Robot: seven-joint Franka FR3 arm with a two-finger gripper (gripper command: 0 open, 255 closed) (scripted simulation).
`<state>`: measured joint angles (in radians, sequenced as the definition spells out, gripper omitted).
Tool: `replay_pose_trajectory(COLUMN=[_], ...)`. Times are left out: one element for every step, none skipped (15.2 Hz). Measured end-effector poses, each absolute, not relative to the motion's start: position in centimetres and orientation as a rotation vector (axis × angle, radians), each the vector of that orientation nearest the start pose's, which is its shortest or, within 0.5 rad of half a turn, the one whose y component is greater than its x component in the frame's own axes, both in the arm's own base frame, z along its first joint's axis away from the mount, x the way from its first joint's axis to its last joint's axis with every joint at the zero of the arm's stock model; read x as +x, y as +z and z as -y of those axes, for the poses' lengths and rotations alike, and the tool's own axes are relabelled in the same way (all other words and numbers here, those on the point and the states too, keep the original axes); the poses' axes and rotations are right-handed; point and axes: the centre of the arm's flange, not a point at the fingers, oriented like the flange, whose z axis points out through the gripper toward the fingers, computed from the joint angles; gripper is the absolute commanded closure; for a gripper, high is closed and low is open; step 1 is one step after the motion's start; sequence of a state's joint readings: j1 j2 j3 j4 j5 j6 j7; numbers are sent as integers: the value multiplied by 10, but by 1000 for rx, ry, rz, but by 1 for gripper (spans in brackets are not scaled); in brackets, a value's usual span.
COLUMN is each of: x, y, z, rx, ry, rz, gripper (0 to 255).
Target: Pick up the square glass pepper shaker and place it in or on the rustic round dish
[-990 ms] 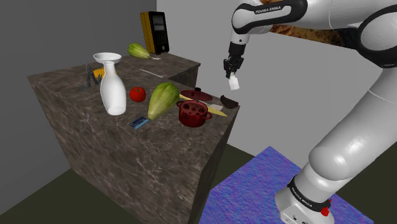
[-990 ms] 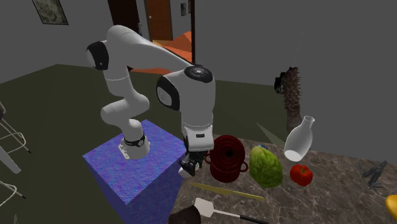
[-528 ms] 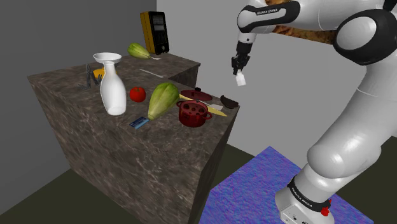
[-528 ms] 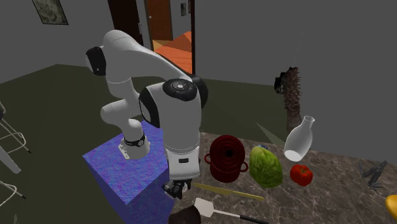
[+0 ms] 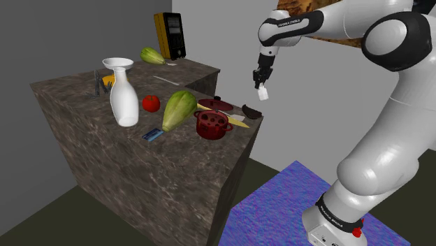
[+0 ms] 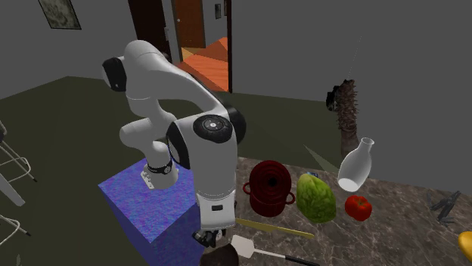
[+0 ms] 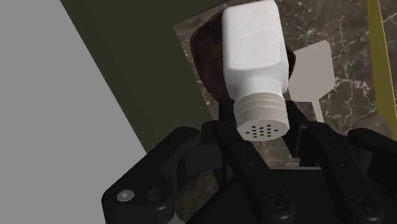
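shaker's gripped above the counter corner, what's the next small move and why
Probably lower it straight down. The gripper is shut on the white shaker, which hangs over the dark round dish but well above it in the shoulder view, so releasing now would likely drop it.

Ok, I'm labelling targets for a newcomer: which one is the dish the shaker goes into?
On the dark stone counter, go to the corner nearest the arm. Just beyond the red two-handled pot lies the dish: low, round and dark brown, the only flat vessel there, unlike the tall white vase.
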<state>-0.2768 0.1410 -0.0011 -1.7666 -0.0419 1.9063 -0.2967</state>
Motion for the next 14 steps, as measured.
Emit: replay_pose_trajectory(x=[581, 580, 581, 581, 580, 581, 581, 581, 580, 580, 580, 580, 580, 580], y=[473, 467, 462, 457, 451, 445, 441, 435, 430, 425, 418, 416, 414, 414], z=[169, 170, 170, 170, 169, 168, 169, 169, 169, 169, 169, 169, 169, 169], rx=[-3179, -3179, -3179, -3179, -3179, -3179, -3179, -3179, -3179, -3179, -3179, -3179, -3179, -3179], ry=[20, 20, 20, 20, 20, 20, 20, 20, 20, 20, 20, 20, 20, 20], rz=[52, 52, 52, 52, 52, 52, 52, 52, 52, 52, 52, 52, 52, 52], gripper=[255, 255, 255, 255, 255, 255, 255, 255, 255, 255, 255, 255, 255, 255])
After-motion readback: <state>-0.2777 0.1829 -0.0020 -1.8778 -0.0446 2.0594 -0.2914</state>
